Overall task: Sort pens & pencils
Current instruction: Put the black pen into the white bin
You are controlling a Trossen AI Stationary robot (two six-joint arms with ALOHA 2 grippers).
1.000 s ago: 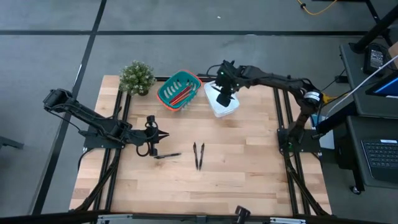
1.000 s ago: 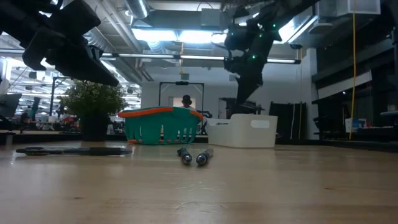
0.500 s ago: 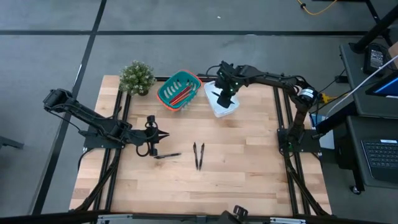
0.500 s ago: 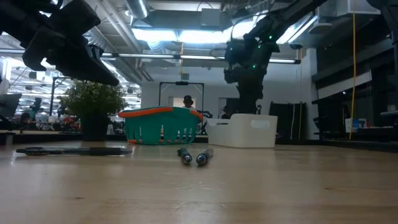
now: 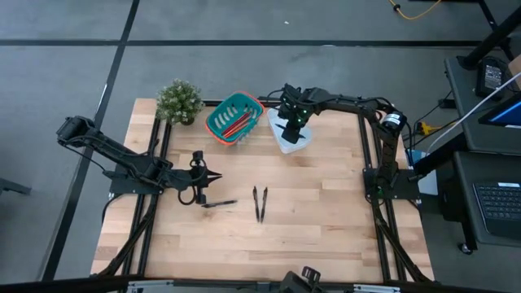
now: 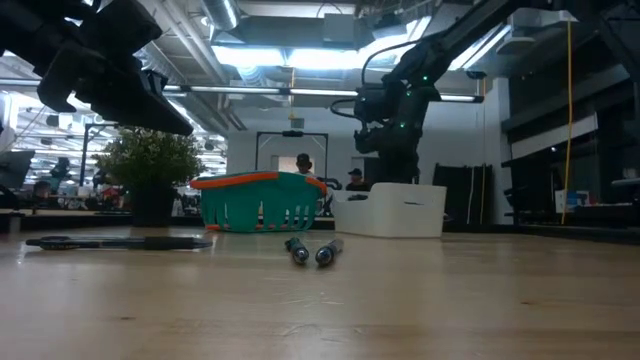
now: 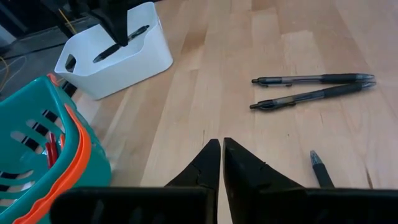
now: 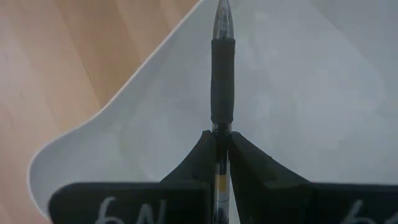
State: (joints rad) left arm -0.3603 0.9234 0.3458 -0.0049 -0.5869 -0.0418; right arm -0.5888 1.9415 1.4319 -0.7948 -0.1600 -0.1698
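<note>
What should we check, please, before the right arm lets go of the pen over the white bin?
1. Right gripper shut on the pen: ok, the pen sticks out straight between its fingers.
2. Pen above the white bin: ok, the right wrist view shows the bin's floor beneath it.
3. Pen tip clear of the bin's floor: cannot tell.
4. Left gripper out of the way: ok, shut and empty, waiting over the table near a single pen.
5. Pens still to sort: not ok, two pens and that single one lie on the table.
6. Pencils in the teal basket: ok.
</note>
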